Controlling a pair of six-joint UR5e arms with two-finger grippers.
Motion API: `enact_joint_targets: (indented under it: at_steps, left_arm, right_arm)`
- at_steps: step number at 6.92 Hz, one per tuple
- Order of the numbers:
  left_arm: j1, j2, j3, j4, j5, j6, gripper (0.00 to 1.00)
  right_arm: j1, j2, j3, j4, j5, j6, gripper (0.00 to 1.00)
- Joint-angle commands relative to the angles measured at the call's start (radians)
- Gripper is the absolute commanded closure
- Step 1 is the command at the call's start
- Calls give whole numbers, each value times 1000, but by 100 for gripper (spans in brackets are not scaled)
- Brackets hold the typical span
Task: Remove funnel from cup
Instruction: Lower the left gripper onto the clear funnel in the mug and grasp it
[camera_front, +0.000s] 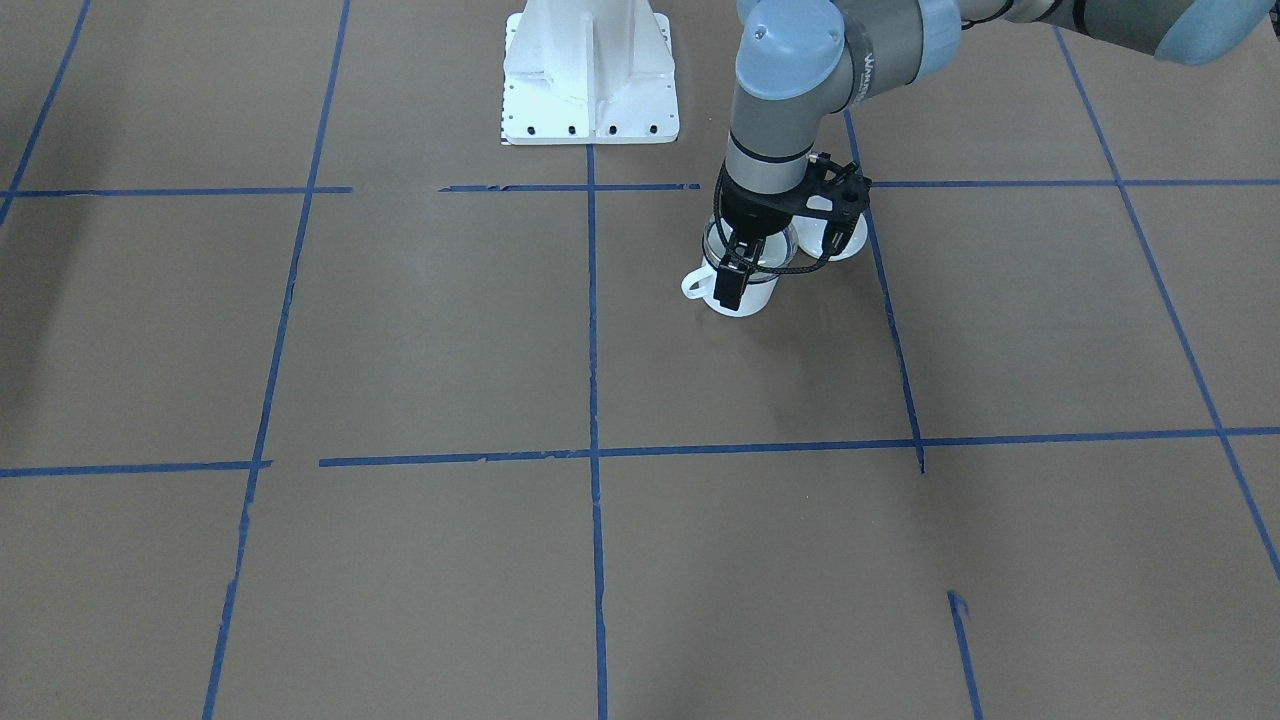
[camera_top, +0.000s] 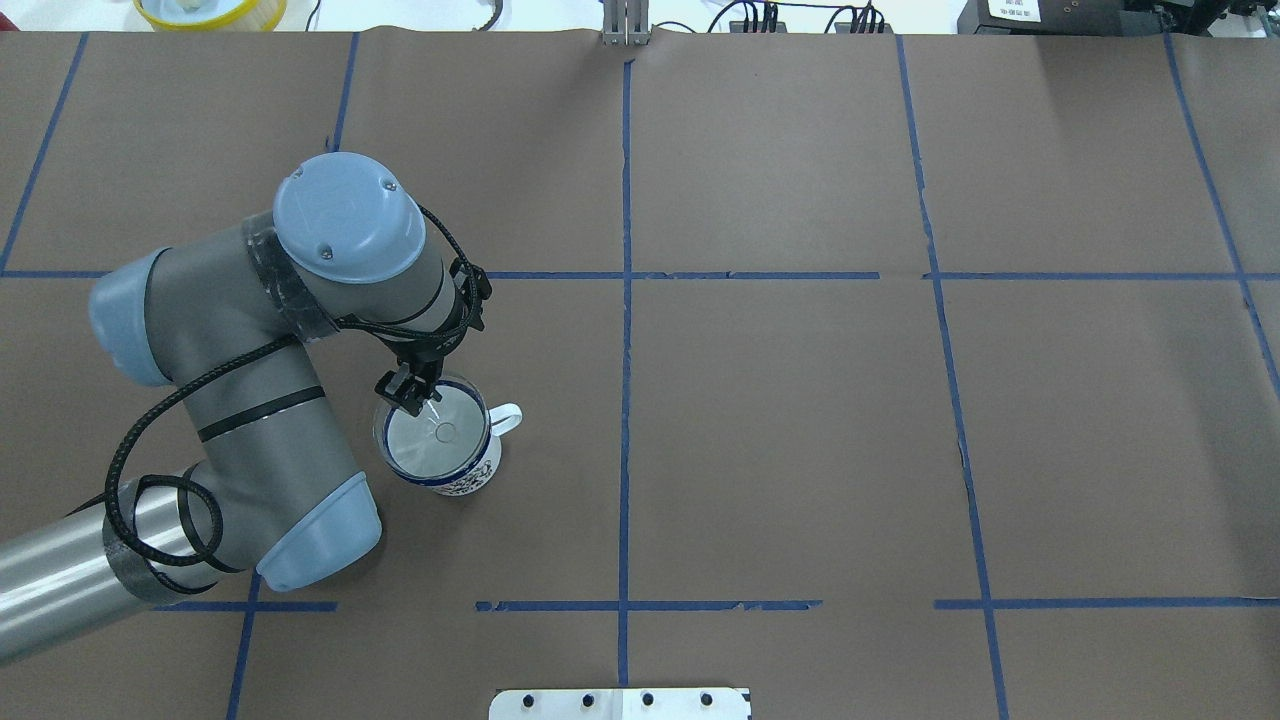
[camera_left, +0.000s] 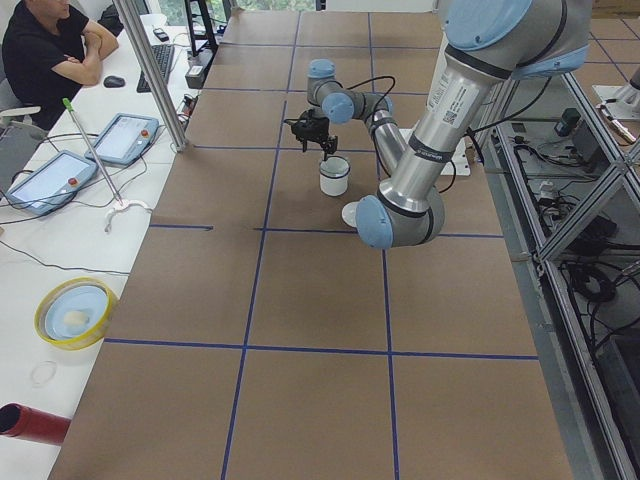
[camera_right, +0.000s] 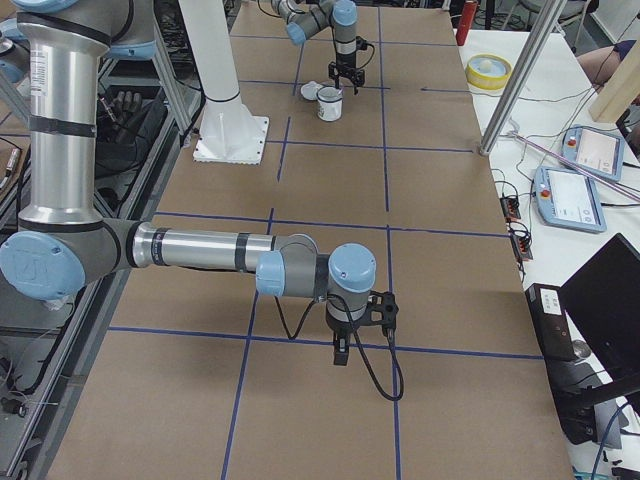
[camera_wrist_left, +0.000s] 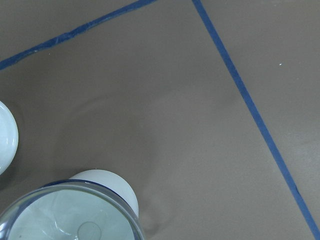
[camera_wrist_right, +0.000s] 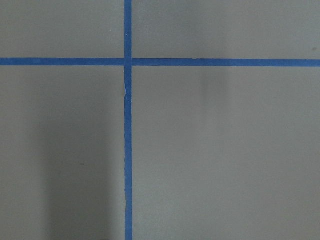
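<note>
Left end effector (camera_top: 408, 392) of mine is down at the rim of the funnel (camera_top: 440, 435), on the side facing away from my base. From the front camera, one black finger hangs just outside the cup (camera_top: 470, 482). I can't make out the other finger, so I honestly can't tell if I'm pinched on the rim or only straddling it.

The funnel is see-through, glossy and round, with a wide rim and a small round hole in the middle. It sits in the mouth of the cup, and its rim is about as wide as the cup itself. The cup is smooth and white with a dark blue rim and some dark print low on the wall. Its white loop handle (camera_top: 507, 416) points toward my right. It stands upright on the table (camera_top: 800, 420), which has a matte brown covering gridded with blue tape (camera_top: 626, 400).

A round white lid (camera_front: 847, 243) lies just beside the cup. My wrist bracket half covers it in the front view, and my left wrist camera cuts it off at the frame edge. That camera also catches only part of the funnel rim, and no fingers.

My right end effector (camera_right: 340, 352) hangs over the table well away from the cup. It only shows in the side view, too small to say whether it's apart or together.
</note>
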Motion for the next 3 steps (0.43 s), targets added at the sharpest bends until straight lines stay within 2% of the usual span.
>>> enact_joint_targets:
  at_steps: [1,3]
  left_arm:
    - [4,3,3,0,-1,-3,36]
    - [4,6,2,-3,-1,-14,39]
  right_arm:
    - [0,0,0,0,0,0,0]
    - [0,0,0,0,0,0,0]
